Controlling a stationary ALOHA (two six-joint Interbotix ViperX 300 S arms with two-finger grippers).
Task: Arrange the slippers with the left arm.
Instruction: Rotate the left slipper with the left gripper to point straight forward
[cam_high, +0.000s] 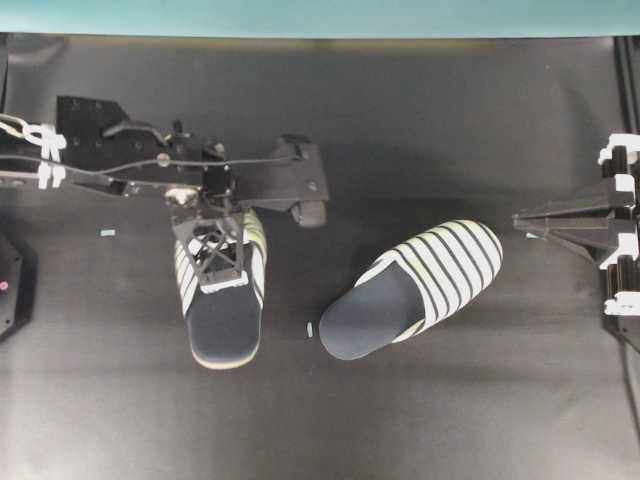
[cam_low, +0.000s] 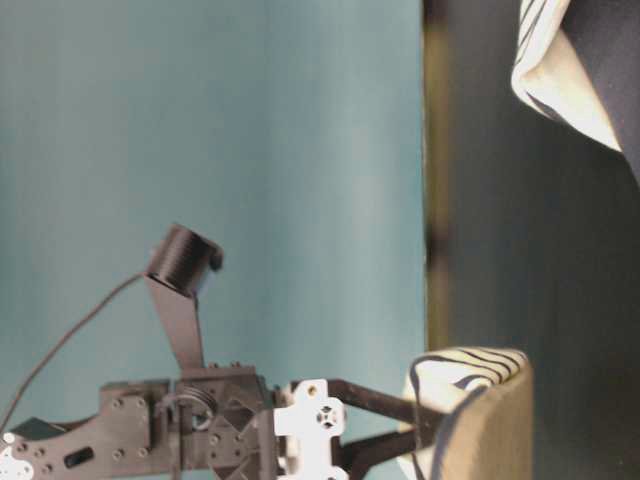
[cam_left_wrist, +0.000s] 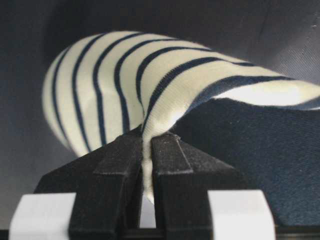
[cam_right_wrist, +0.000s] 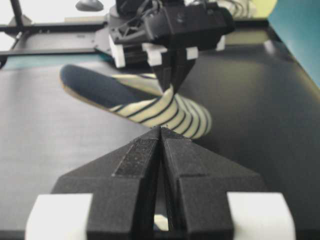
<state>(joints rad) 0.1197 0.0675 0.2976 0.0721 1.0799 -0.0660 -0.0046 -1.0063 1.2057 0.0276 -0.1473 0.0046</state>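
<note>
Left arm's fingers (cam_left_wrist: 147, 165) pinch slipper 1's (cam_high: 222, 300) striped cover; slipper 2 (cam_high: 415, 287) lies angled rightward (right fingers (cam_right_wrist: 161, 150) closed, empty).

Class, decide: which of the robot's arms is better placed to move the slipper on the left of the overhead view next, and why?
Left. The left gripper already pinches that slipper's striped toe cover, while the right gripper sits shut and empty at the table's far edge.

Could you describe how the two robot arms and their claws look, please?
Both arms are black. The left arm carries white-tied cables and a loose black wire; its claw has lattice-patterned black fingers. The right claw forms a pointed black wedge, with white clips behind it.
</note>
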